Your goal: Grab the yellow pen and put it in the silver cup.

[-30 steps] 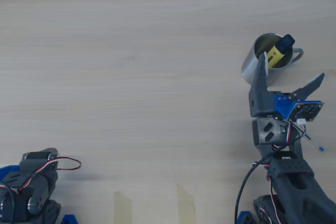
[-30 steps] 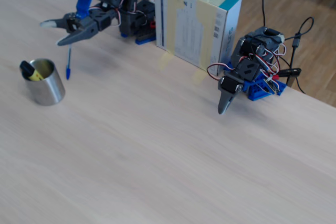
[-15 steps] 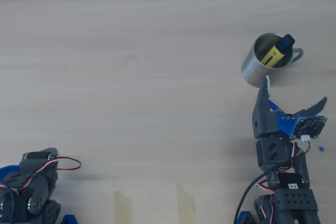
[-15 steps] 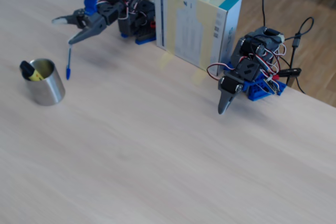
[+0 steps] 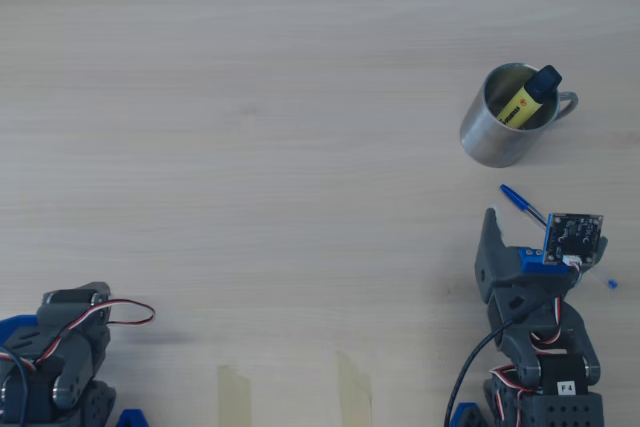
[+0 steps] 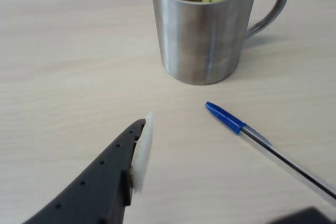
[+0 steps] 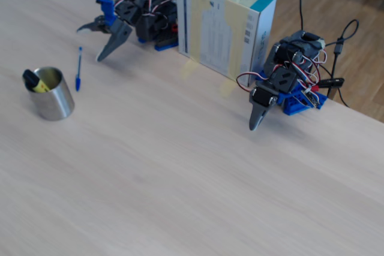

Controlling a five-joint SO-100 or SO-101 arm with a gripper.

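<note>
Standing in the silver cup (image 7: 51, 95), leaning on its rim: the yellow pen (image 7: 34, 81), well apart from the tool (image 7: 101, 41). Lying between cup and tool: a blue pen (image 7: 78, 68). Hanging spread open, gripping nothing.

Dark grey printed arm (image 5: 530, 317), blue bracket (image 5: 527, 259) at the wrist, small black camera board (image 5: 572, 237), black, red and white cables, tapered grey jaws, one faced with a pale pad (image 6: 142, 148)
</note>
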